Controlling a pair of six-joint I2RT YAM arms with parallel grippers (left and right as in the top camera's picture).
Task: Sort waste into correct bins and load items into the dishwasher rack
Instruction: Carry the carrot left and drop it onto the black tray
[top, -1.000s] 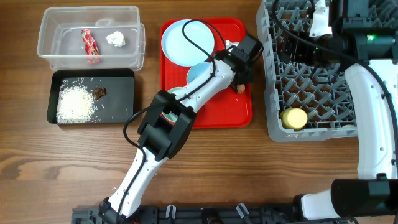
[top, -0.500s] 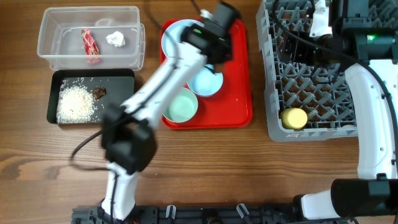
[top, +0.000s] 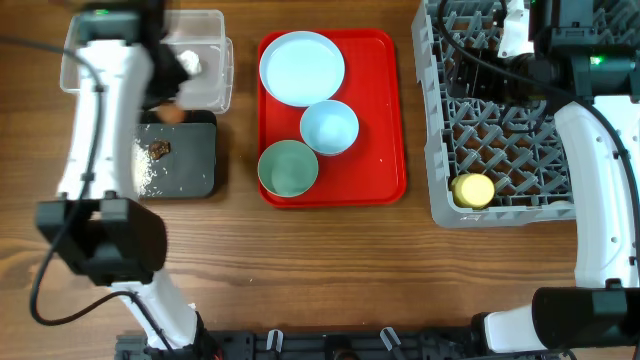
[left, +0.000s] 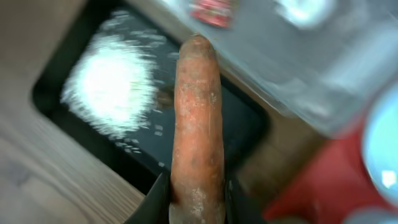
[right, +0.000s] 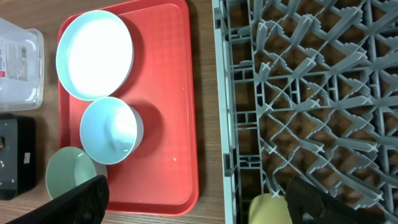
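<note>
Carrot piece (left: 198, 124): pinched at its near end in my left jaws, nearly closed on it. Black tray (left: 245, 132) with rice (left: 112, 87) lies below them. Plate (right: 94, 54), blue bowl (right: 112, 130) and mint bowl (right: 69, 177), on the red tray (right: 174, 93), lie left of my right jaws, which gape wide and empty. Yellow cup (right: 267, 210), in the rack (right: 298, 93), shows between their tips.

Left gripper (left: 198, 200) clamps carrot piece (left: 198, 118) over black tray (left: 247, 134) (rice (left: 109, 84) blurred).

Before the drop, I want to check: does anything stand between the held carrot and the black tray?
Nothing visible does. The carrot piece in the left tool hangs over the black tray, beside its rice.
</note>
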